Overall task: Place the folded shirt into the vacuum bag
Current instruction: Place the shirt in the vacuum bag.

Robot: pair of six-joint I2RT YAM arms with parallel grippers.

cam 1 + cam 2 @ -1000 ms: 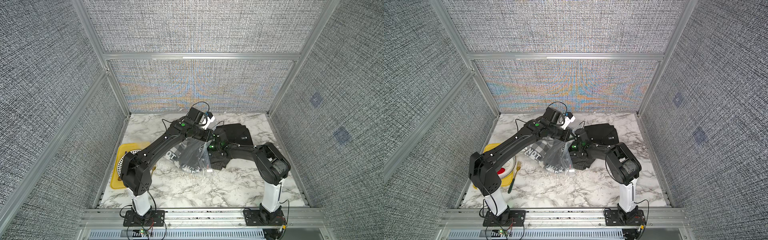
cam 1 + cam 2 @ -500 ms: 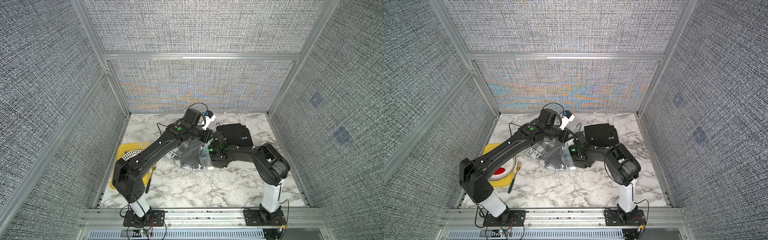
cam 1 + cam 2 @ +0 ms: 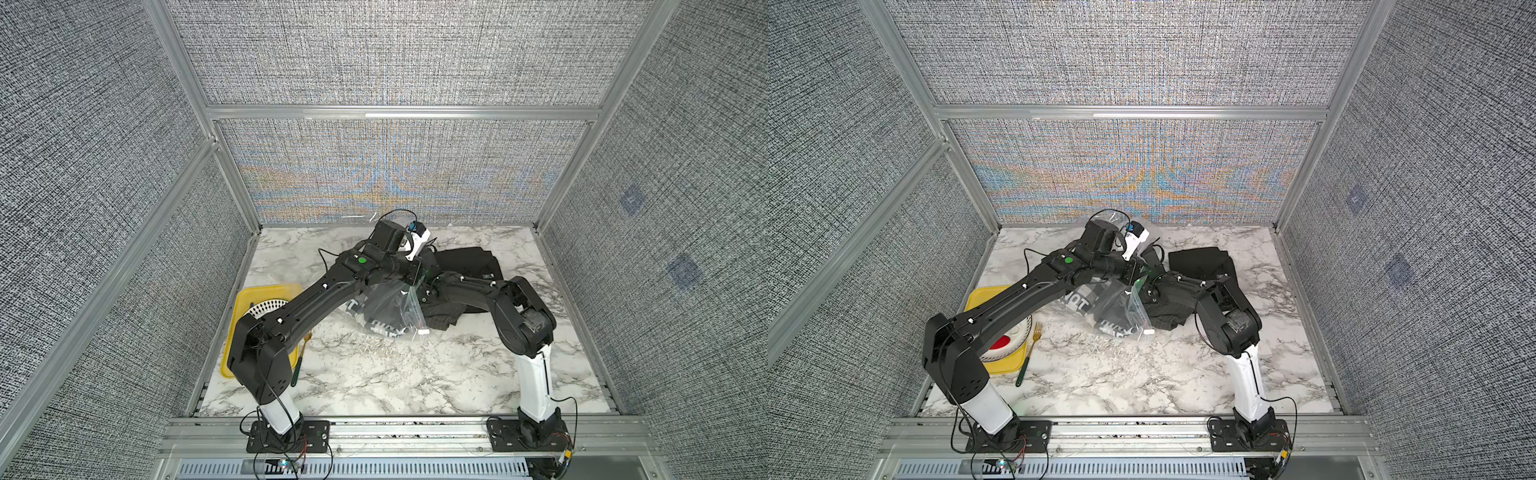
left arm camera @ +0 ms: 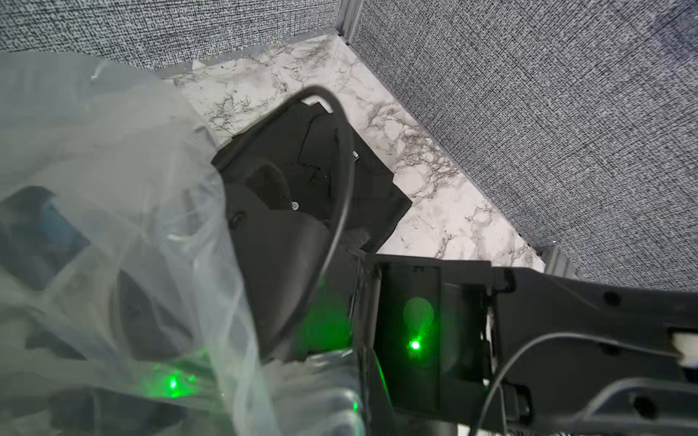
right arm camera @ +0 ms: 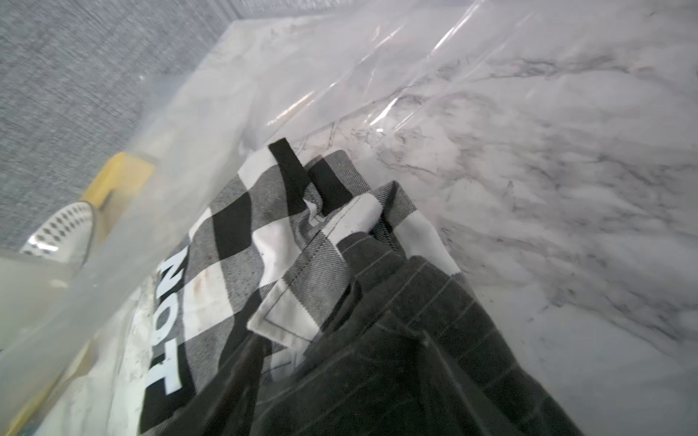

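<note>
The vacuum bag (image 3: pixel 386 307) (image 3: pixel 1113 307) lies crumpled mid-table, its mouth lifted toward the right. My left gripper (image 3: pixel 413 284) (image 3: pixel 1134 276) (image 4: pixel 340 400) is shut on the bag's upper edge and holds it up. A dark pinstriped shirt (image 5: pixel 396 358) (image 3: pixel 440 323) (image 3: pixel 1167 320) lies partly inside the bag and partly out of its mouth, against a black-and-white checked cloth (image 5: pixel 241 234). My right arm (image 3: pixel 461 286) reaches into the mouth behind the shirt. Plastic and the left arm hide its fingers, and the right wrist view does not show them clearly.
A black folded garment (image 3: pixel 469 264) (image 3: pixel 1200 262) (image 4: pixel 321 170) lies at the back right. A yellow tray (image 3: pixel 241 299) (image 3: pixel 976 297) with a white plate sits at the left edge, a green-handled fork (image 3: pixel 1025 361) beside it. The bag's white slider (image 3: pixel 423 332) rests on the marble.
The left arm's elbow has swung toward the front left while its gripper stays at the bag's mouth. The right arm stays in the bag mouth.
</note>
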